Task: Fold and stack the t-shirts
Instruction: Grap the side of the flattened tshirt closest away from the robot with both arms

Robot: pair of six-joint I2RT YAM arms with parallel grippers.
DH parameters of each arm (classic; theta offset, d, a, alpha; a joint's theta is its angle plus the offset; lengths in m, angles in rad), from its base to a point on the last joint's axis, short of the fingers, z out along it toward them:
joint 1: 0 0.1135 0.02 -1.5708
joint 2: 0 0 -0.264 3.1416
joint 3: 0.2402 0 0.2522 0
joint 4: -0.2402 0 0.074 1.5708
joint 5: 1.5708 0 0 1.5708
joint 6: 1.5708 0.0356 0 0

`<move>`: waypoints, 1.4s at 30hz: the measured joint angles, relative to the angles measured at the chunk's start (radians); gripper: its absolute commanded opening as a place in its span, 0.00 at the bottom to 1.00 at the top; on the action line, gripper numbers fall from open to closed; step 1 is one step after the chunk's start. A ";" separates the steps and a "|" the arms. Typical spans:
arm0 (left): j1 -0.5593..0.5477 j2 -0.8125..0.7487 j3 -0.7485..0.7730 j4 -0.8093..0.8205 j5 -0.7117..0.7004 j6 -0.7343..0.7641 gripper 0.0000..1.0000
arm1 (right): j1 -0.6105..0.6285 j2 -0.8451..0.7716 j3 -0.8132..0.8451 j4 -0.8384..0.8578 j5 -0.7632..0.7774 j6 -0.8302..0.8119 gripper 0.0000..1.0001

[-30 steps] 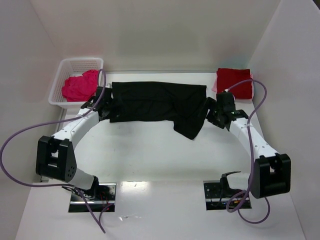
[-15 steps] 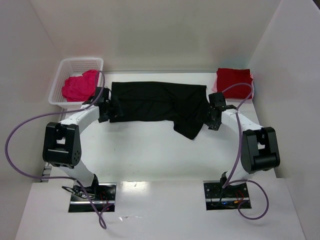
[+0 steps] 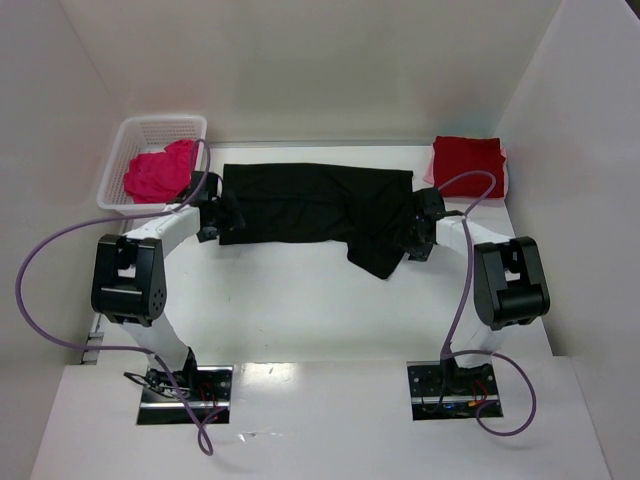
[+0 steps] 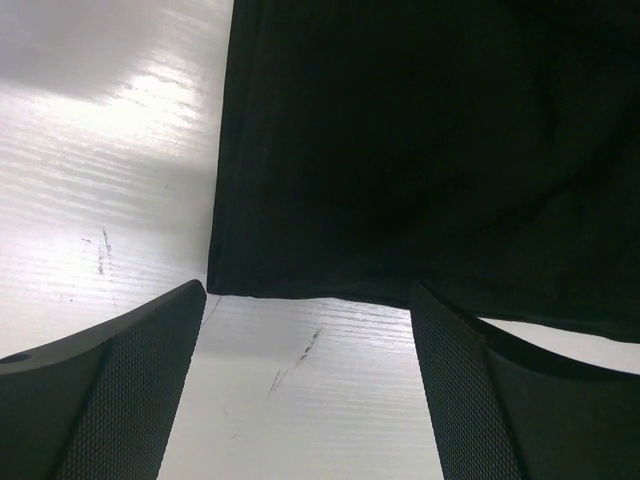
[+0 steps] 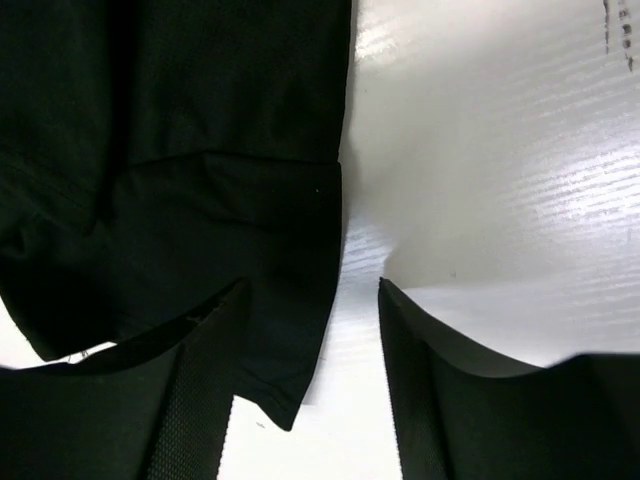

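Left gripper (image 4: 308, 290) gapes wide and empty at the near-left corner of the black t-shirt (image 3: 310, 200) — right gripper (image 5: 313, 285) stands narrower, with the hem lying between its fingers, unpinched.
The shirt lies in a long band across the far table (image 3: 300, 310), a flap sagging nearward at right; the dark red t-shirt (image 3: 468, 160) sits folded far right. Best to seat both grippers deeper over the hem before pinching, ends level — else the fold skews.
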 measured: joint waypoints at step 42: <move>0.002 0.058 0.035 -0.061 -0.048 0.012 0.86 | 0.019 0.017 -0.017 0.049 -0.006 0.008 0.00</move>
